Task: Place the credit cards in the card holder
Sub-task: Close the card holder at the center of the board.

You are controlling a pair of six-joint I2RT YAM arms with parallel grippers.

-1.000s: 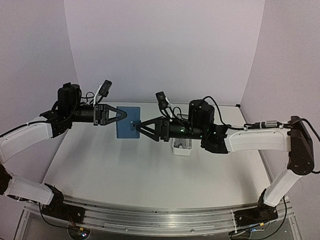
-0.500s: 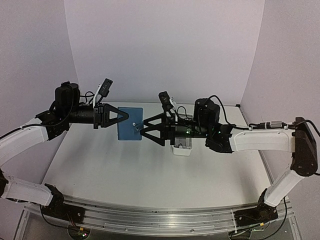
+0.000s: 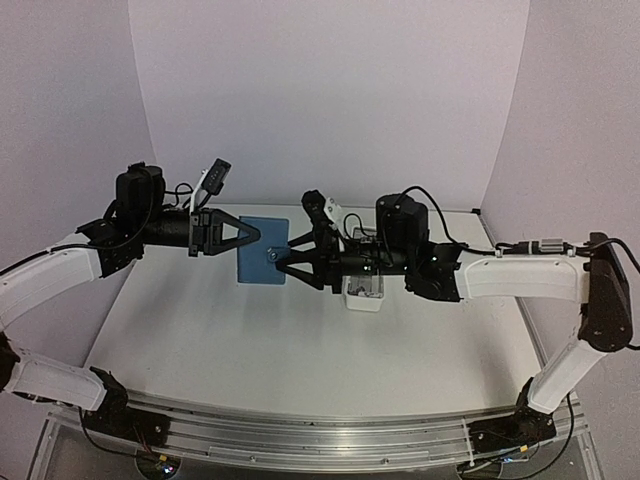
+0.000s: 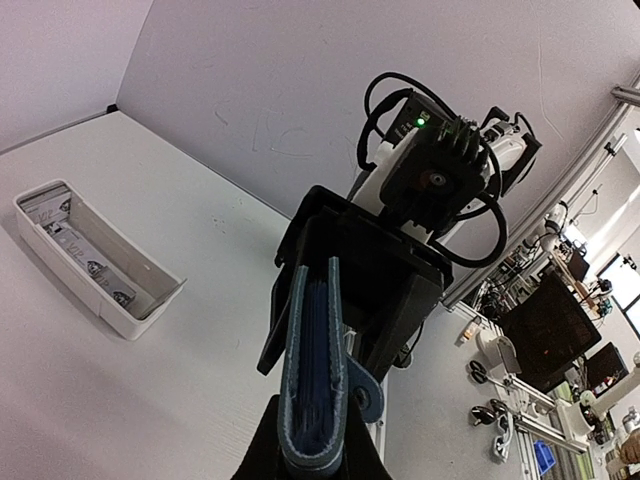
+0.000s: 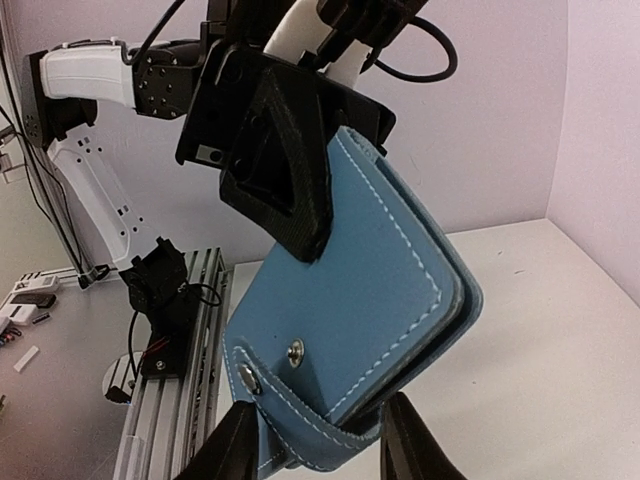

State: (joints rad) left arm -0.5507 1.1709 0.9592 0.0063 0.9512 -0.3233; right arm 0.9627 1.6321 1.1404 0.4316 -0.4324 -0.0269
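Above the desk (image 3: 250,340), the card holder (image 3: 262,250) hangs in the air between my two arms, well clear of the surface, folded shut and standing on edge. My left jaws are clamped on the side of the card holder that faces my left arm (image 3: 60,275), pinching its folded thickness. My right jaws straddle the opposite edge, one finger either side of the card holder just by its snap tab (image 5: 262,375); I cannot tell whether they are pinching it or merely bracketing it. Seen from my left wrist, the black body of the right jaws sits directly behind the card holder and blocks what lies past it. To the right of the card holder and lower, a long white tray (image 3: 363,293) rests on the desk, its middle hidden under my right arm (image 3: 510,280). Pale printed flat pieces (image 4: 75,240) lie inside it; I cannot tell whether they are cards.
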